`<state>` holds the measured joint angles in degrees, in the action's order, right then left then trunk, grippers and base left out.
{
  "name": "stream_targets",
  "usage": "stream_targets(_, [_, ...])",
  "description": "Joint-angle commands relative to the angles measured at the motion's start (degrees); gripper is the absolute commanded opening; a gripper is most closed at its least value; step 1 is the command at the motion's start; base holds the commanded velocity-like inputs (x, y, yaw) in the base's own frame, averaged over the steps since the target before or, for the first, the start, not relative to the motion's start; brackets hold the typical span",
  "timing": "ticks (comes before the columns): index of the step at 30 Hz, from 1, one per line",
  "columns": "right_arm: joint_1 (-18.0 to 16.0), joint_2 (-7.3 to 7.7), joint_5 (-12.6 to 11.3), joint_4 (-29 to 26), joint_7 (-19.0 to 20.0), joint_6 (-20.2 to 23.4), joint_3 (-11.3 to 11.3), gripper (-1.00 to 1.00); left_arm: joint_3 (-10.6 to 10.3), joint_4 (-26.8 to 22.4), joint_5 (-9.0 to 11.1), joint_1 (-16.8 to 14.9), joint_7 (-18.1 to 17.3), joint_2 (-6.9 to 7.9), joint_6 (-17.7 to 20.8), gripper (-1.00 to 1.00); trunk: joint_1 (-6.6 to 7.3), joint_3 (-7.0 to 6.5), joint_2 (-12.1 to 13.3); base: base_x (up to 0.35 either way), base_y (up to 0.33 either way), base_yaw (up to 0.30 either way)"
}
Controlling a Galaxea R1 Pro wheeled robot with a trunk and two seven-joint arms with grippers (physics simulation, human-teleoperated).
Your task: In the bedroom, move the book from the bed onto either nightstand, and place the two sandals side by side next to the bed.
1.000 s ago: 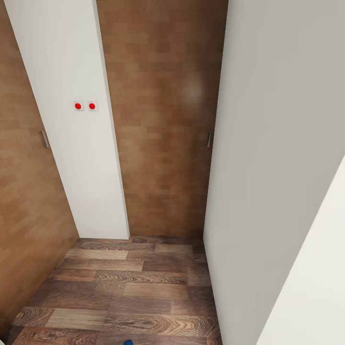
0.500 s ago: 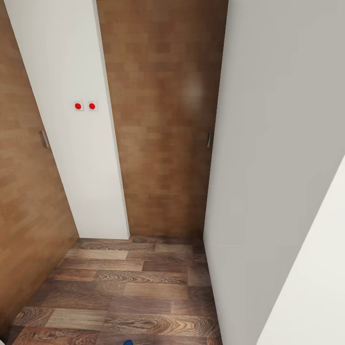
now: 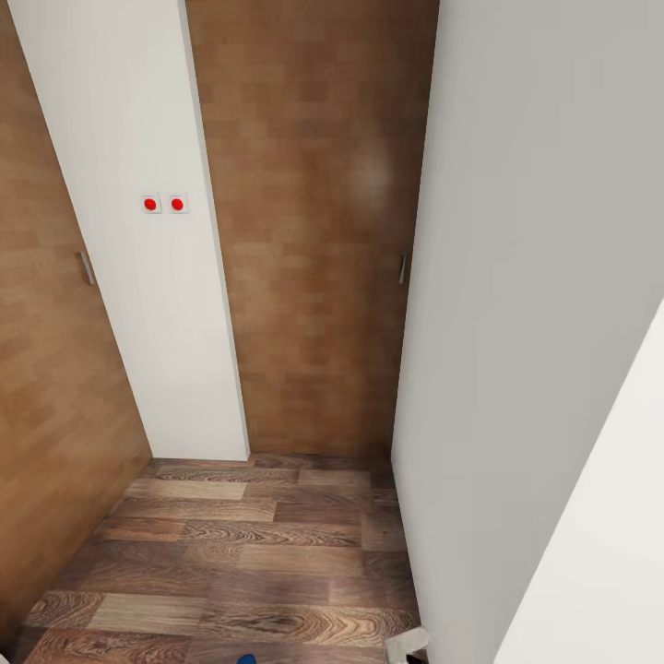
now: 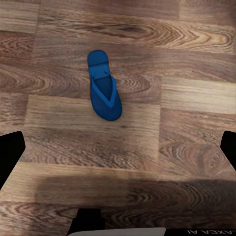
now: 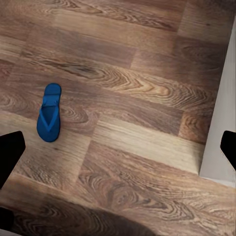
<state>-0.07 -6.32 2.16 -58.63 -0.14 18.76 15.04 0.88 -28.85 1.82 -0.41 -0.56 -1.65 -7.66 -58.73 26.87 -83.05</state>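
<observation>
A bright blue sandal (image 4: 104, 86) lies flat on the wood floor in the left wrist view, some way beyond my left gripper (image 4: 118, 152), which is open with its dark fingertips (image 4: 10, 157) far apart and nothing between them. The right wrist view has a blue sandal (image 5: 49, 119) on the floor too, off to one side of my open right gripper (image 5: 118, 150). Whether it is the same sandal I cannot tell. A sliver of blue sandal (image 3: 245, 658) peeks in at the head view's bottom edge. The book, bed and nightstand are out of view.
I face a narrow nook: brown wooden doors (image 3: 314, 231) with small handles, a white wall panel (image 3: 138, 231) with two red-dot switches, and a white wall (image 3: 535, 277) close on the right. The white wall base (image 5: 221, 128) stands near my right gripper.
A light-grey part of the robot has come into the head view's bottom edge at the right. The view itself has not shifted.
</observation>
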Motion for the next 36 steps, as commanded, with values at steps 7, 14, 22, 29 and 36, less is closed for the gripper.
stream_targets(7, [-4.72,-0.52,-0.37,-2.76,-0.04,5.95,0.42,1.0,0.09,-0.12,0.2,-0.03,-0.06,-0.03,-0.16,1.0,0.0,0.06,-0.03,0.0,0.0,0.0])
stream_targets(14, [-9.56,-0.61,-5.43,-3.16,0.3,9.85,0.71,1.0,0.09,-0.15,0.2,-0.03,-0.06,-0.1,-0.16,1.0,0.0,0.06,-0.03,0.0,0.0,0.0])
stream_targets(22, [-10.76,-0.55,-6.78,-3.46,0.48,12.23,5.14,1.0,0.09,-0.19,0.2,-0.03,-0.14,-0.11,-0.37,1.0,0.0,0.06,-0.03,0.0,0.0,0.0])
stream_targets(29, [-10.82,-0.37,-6.84,-3.51,0.49,12.21,5.56,1.0,0.02,-0.16,0.2,-0.03,-0.15,-0.16,-0.43,1.0,0.0,0.06,-0.03,0.0,0.0,0.0])
stream_targets(36, [-10.83,-0.28,-6.84,-4.51,0.48,12.18,5.67,1.0,0.0,-0.16,0.2,-0.03,-0.15,-0.19,-0.43,1.0,0.0,0.06,-0.03,0.0,0.0,0.0])
